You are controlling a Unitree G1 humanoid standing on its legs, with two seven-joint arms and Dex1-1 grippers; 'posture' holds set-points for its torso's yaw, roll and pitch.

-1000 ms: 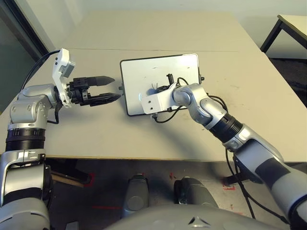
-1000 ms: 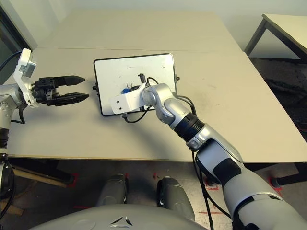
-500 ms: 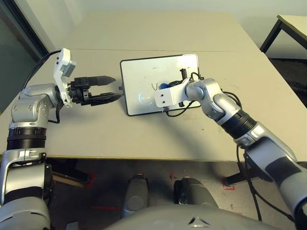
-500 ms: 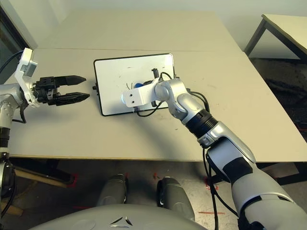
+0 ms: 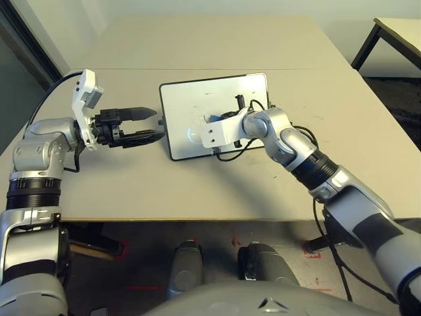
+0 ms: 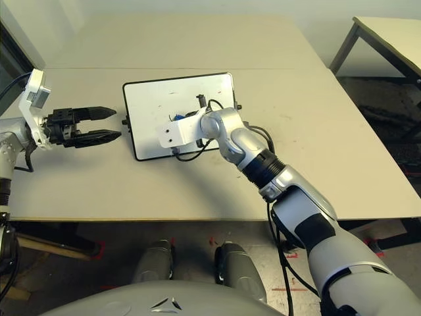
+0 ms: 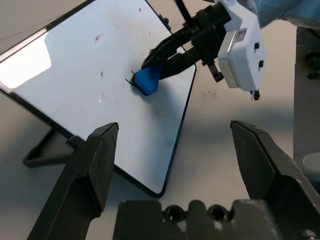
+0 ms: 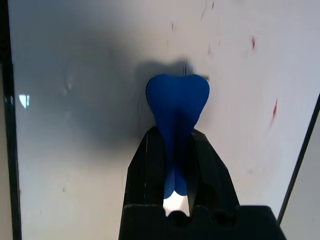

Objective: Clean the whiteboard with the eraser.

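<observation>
One blue eraser [image 8: 177,117], long axis in line with right gripper [image 8: 176,150] fingers, clamped, tip pressed on one whiteboard [image 5: 191,105]. Left gripper [image 5: 150,124] spread wide, empty, beside board.

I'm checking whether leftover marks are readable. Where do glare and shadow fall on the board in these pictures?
Left wrist view: a bright glare patch sits at one corner of the glossy white rectangular whiteboard. Left eye view: a small glint shows beside the right gripper. Right wrist view: the small bright blue eraser casts a soft grey shadow, yet red flecks stay visible.
</observation>
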